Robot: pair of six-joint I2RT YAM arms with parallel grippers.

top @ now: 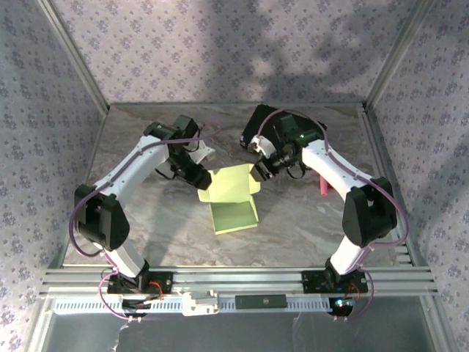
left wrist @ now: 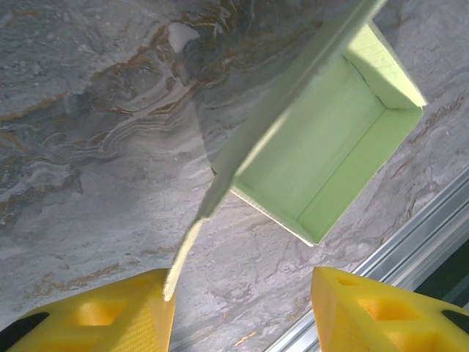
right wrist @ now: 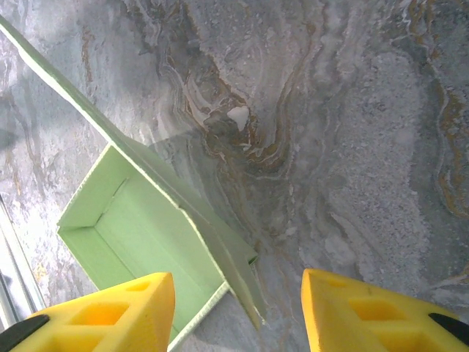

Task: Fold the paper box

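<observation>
Pincer pair, top view: left pincer (top: 196, 174) at paper box (top: 233, 199) 10 o'clock corner, right pincer (top: 260, 170) at 2 o'clock corner. Both equally near. Box mid-worktop (top: 308, 220), long axis 12 to 6.
Left wrist: jaws part-open, nothing clamped. Flap edge (left wrist: 293, 95) runs 1 to 7 o'clock, ending just beside one finger (left wrist: 110, 315).
Right wrist: jaws part-open, empty. Flap edge enters gap from 10 o'clock.

— What's the pink thing (top: 323, 187) beside the right arm (top: 333, 165)?
— Too small for me to tell. My left wrist view cuts the paper box (left wrist: 322, 161) flap off at the top and the left gripper (left wrist: 242, 275) at the bottom.
</observation>
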